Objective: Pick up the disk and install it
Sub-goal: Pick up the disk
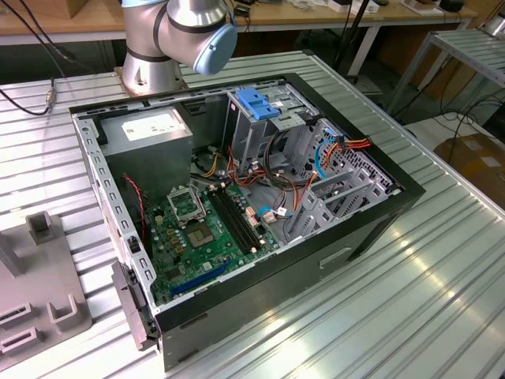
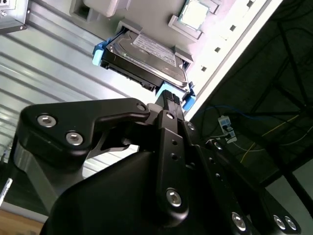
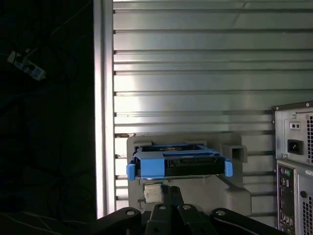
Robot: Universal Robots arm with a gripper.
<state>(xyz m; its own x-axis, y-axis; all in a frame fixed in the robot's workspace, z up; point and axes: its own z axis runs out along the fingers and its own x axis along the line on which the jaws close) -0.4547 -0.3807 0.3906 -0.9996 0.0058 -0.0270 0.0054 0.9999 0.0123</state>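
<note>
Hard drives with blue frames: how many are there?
1. The disk sits in a grey holder on the slatted table beside the computer case. Others may be hidden inside that case.

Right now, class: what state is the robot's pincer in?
Pincer: closed, holding nothing; the hard drive sits in its grey holder.

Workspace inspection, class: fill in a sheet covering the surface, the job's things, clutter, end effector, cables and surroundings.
Surface: ribbed metal table, shiny where bare.
Job's things: disk in its blue frame, resting in a grey holder, not yet lifted.
Clutter: open computer case, its inside exposed.
End effector: the end effector is well above the disk, not touching it.
Cables: orange and blue wires inside the computer case; black cable on the table.
Surroundings: wooden bench behind; cardboard box beside the table.
</note>
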